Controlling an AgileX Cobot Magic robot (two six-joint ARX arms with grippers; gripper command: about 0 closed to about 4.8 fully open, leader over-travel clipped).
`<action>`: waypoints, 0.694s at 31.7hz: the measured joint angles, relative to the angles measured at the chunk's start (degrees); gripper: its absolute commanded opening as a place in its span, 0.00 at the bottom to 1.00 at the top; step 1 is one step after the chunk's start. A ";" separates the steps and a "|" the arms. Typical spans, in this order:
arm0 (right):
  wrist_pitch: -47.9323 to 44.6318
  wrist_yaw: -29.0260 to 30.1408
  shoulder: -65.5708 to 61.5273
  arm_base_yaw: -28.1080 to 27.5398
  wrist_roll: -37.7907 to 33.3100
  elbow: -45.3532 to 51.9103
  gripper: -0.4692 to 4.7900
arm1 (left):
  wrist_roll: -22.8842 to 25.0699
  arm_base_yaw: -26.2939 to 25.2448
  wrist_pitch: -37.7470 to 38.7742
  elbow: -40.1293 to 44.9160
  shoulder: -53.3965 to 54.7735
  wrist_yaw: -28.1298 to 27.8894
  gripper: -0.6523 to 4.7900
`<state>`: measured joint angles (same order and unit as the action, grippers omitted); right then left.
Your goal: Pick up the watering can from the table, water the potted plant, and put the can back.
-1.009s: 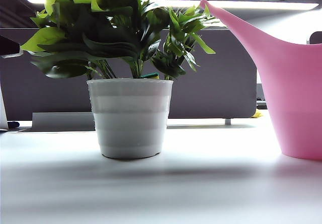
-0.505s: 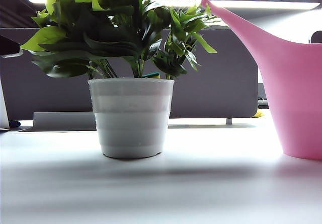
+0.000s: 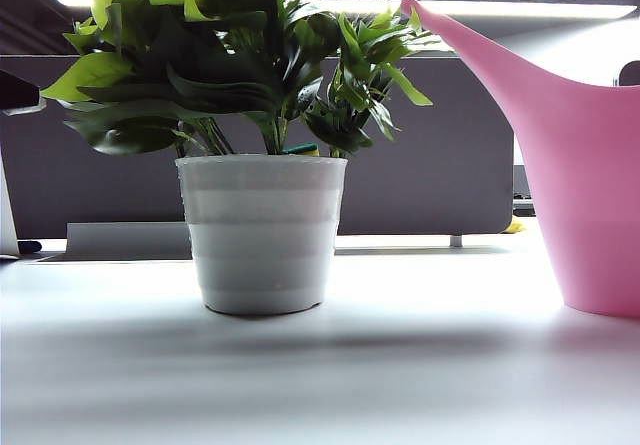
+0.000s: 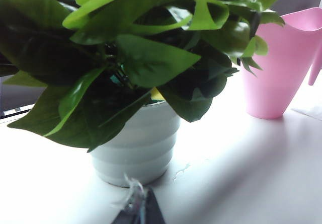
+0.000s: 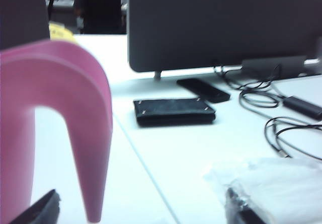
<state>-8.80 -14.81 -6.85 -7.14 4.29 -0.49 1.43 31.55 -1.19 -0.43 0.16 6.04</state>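
Nothing shifted on counter (image 3: 420, 365): right claw (image 5: 141, 211) spread near watering can (image 3: 590, 195) handle, left claw (image 4: 138, 211) seemingly pressed together by potted plant (image 3: 262, 165); off-centre pinch could tip can.

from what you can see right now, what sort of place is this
Most likely an office. The potted plant and pink watering can stand on a white desk before grey partition panels, and a monitor, cables and ceiling strip lights show behind.

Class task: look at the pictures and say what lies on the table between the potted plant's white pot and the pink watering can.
Nothing: in the exterior view only bare table separates the potted plant from the watering can. The left wrist view shows the same bare stretch.
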 measured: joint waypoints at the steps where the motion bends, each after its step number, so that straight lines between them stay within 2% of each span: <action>1: -0.90 1.53 -1.68 -0.70 -0.09 0.00 0.88 | 0.00 0.00 0.00 0.00 0.00 0.00 0.11; 6: -6.97 8.83 -16.59 -4.37 -0.83 -1.51 0.89 | 0.00 0.00 0.00 0.00 0.00 0.00 0.11; 13: -20.55 13.90 -35.21 -5.46 -1.27 -6.12 0.90 | 0.00 0.00 0.00 0.00 0.00 0.00 0.11; 22: -29.05 15.89 -52.13 -5.49 -1.29 -12.22 0.90 | 0.02 0.00 0.00 0.00 0.00 0.00 0.11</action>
<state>-37.85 1.08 -58.98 -12.62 3.01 -12.71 1.45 31.55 -1.19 -0.43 0.16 6.04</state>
